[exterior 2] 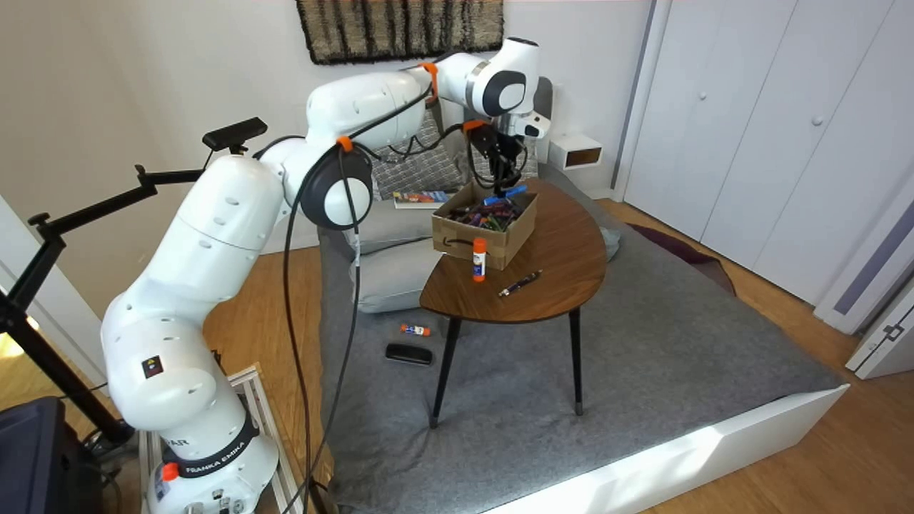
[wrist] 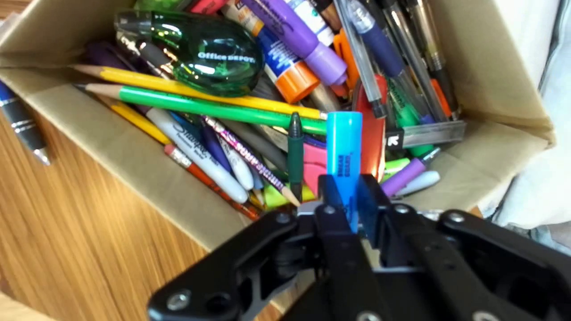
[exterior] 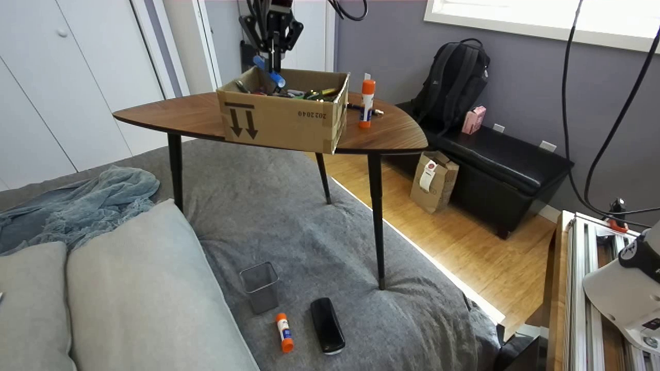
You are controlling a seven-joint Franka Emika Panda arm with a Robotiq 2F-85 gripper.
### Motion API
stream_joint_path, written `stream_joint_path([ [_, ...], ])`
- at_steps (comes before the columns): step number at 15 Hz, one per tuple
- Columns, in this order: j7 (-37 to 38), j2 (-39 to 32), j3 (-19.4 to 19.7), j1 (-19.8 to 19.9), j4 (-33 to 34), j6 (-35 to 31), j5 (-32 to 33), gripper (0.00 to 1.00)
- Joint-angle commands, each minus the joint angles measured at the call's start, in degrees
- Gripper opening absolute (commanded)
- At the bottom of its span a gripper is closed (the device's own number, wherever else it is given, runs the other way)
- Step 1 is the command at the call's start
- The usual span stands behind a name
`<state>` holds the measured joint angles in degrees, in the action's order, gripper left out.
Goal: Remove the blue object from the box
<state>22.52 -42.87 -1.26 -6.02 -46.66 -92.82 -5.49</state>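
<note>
Tool (wrist: 346, 191) clenched on the blue marker (wrist: 344, 138), a finger to each side, one end jutting past the tips in the wrist view. So the grasp looks done; the removal does not. In both exterior views the marker hangs tilted over the mouth of the box (exterior: 278, 123), upper end apparently above the rim; whether the lower end is clear of the walls I can't tell. Left to do, in my judgement: lift until that end is free, carry it sideways past the cardboard, set it down, let go. No resting place is named, so the table (exterior 2: 564, 235) seems likeliest. Box crowded: green bottle (wrist: 214, 58), green pencil (wrist: 214, 109), and a dark-green pen (wrist: 295, 156) near the marker in the wrist view (depth hard to judge there). The walls look the chief obstacle; at that slant an end could snag a rim. Box sits at the table's edge, so a bump might shift it. On the table a glue stick (exterior: 366, 103) stands upright near the box and a ballpoint (exterior 2: 520, 283) lies near it; both could hinder a low move that way. Below, on the bed (exterior: 247, 206): another glue stick (exterior: 284, 332), black case (exterior: 328, 325), mesh cup (exterior: 260, 287), all well apart from the work.
</note>
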Motion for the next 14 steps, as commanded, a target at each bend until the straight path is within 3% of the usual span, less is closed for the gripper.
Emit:
stream_joint_path([
  [1,-1.3,5.3,2.0,-1.8,-2.5,-3.0,4.9,0.04],
  [7,0.8,13.8,5.5,-4.8,-12.5,-17.4,16.7,0.04],
  [12,3.4,20.1,5.8,-4.8,-24.5,-24.5,18.3,0.04],
  [13,2.4,21.1,5.1,-4.3,-26.1,-24.5,16.6,0.18],
  [14,1.4,21.6,4.7,-4.1,-27.4,-24.6,16.1,0.43],
])
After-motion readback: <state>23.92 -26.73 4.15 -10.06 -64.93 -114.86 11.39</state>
